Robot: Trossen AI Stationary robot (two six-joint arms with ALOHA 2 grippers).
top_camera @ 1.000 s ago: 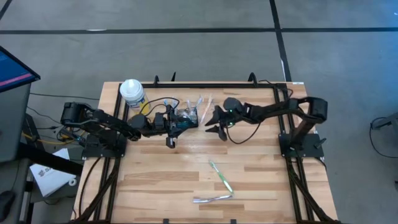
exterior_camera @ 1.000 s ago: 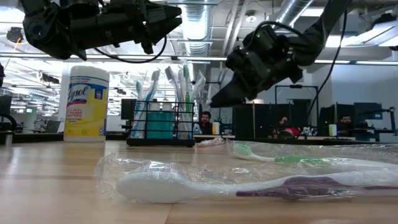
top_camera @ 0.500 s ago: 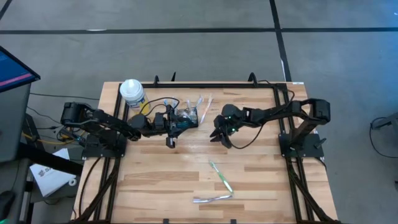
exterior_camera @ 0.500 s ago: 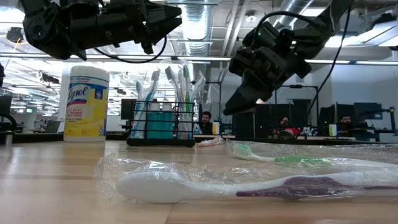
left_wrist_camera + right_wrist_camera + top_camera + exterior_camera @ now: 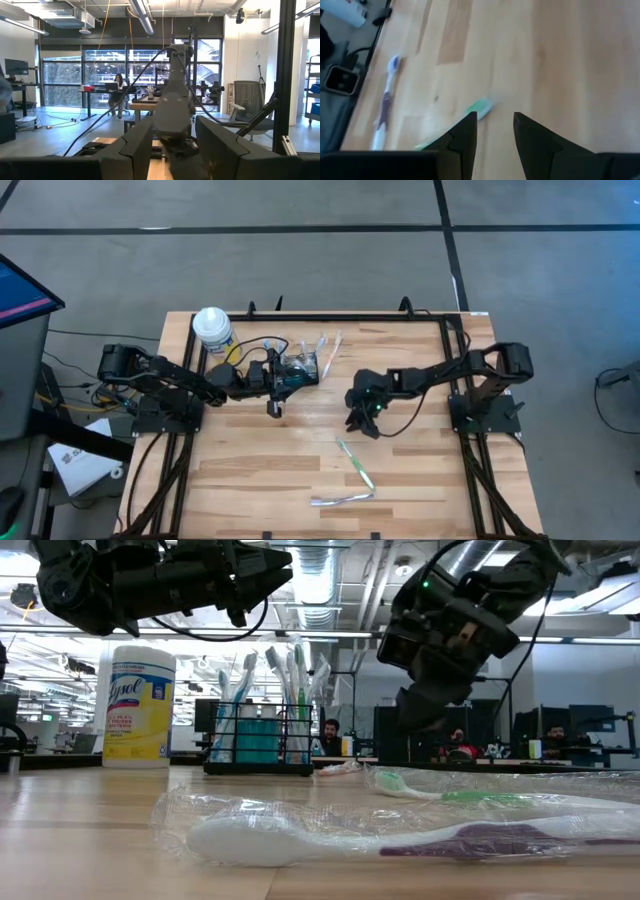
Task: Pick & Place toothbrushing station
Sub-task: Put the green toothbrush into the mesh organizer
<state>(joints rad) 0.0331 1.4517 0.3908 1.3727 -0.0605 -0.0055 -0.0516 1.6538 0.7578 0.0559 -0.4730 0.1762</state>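
The toothbrushing station point(image 5: 299, 367), a small black wire-mesh caddy, stands on the table's far middle with several toothbrushes upright in it; it also shows in the low view point(image 5: 258, 743). My left gripper point(image 5: 277, 380) hovers open and level just left of and above the caddy, seen high in the low view point(image 5: 270, 565). My right gripper point(image 5: 361, 418) is open and empty, tipped down over the table right of the caddy point(image 5: 418, 723). In the right wrist view its fingers point(image 5: 494, 129) point at the table by a green toothbrush point(image 5: 479, 106).
A yellow wipes canister with a white lid point(image 5: 213, 330) stands left of the caddy. A wrapped green toothbrush point(image 5: 355, 464) and a wrapped purple one point(image 5: 342, 499) lie on the near middle of the table. Black frame rails run along the table's sides.
My right gripper has moved from beside the caddy toward the table's near edge and tipped down, ending above the green toothbrush. The caddy has not moved.
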